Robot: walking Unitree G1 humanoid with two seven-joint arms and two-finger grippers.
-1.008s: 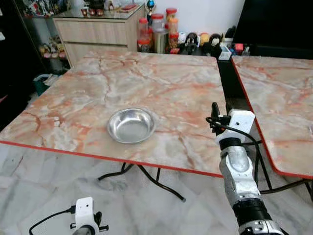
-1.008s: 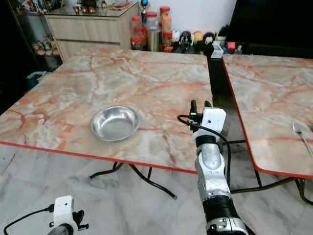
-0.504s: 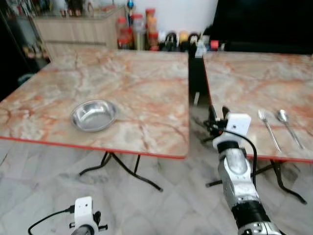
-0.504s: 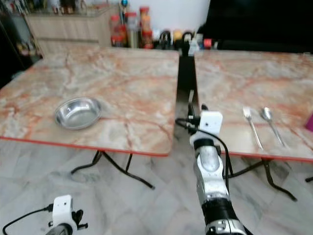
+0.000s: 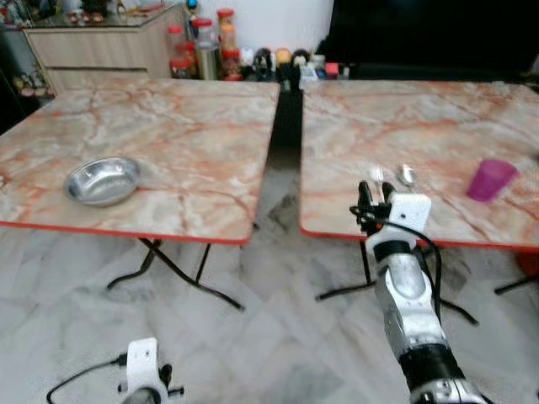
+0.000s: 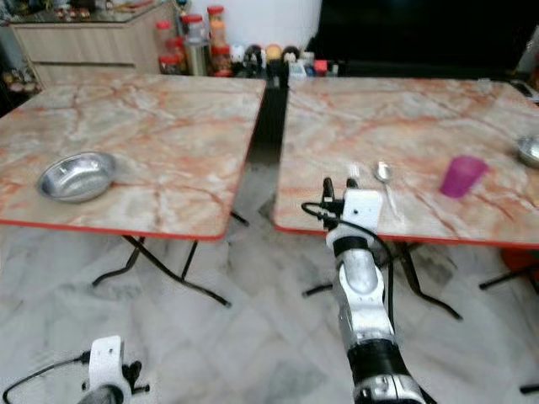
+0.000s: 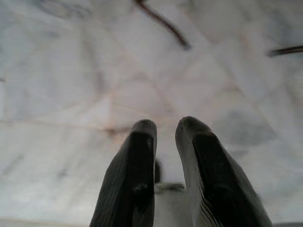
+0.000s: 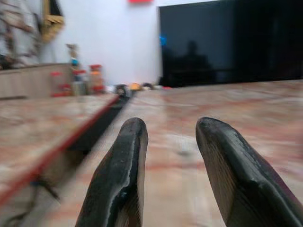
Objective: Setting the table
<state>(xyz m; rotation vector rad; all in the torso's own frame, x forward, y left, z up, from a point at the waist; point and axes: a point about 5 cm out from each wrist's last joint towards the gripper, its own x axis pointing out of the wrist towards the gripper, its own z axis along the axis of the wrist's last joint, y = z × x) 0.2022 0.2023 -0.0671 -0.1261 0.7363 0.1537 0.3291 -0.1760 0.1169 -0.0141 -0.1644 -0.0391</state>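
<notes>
A steel bowl (image 5: 103, 179) sits on the left marble table (image 5: 185, 135). On the right marble table (image 6: 404, 118), near its front edge, lie a fork (image 6: 354, 172) and a spoon (image 6: 383, 173) side by side, with a purple cup (image 6: 461, 175) to their right. My right gripper (image 6: 337, 187) is raised in front of that table's edge, just short of the fork, open with nothing between its fingers (image 8: 124, 161). My left gripper (image 7: 165, 135) hangs low over the floor, shut and empty.
A dark gap (image 5: 286, 126) separates the two tables. Jars and small items (image 5: 210, 50) line the back wall beside a wooden cabinet (image 5: 93, 42). A second steel bowl (image 6: 530, 150) sits at the far right edge. Black table legs (image 5: 177, 273) stand on the marble floor.
The camera has swung to the right: the bowl table has slid left and the second table with fork, spoon and purple cup has come into view. The right arm holds its pose.
</notes>
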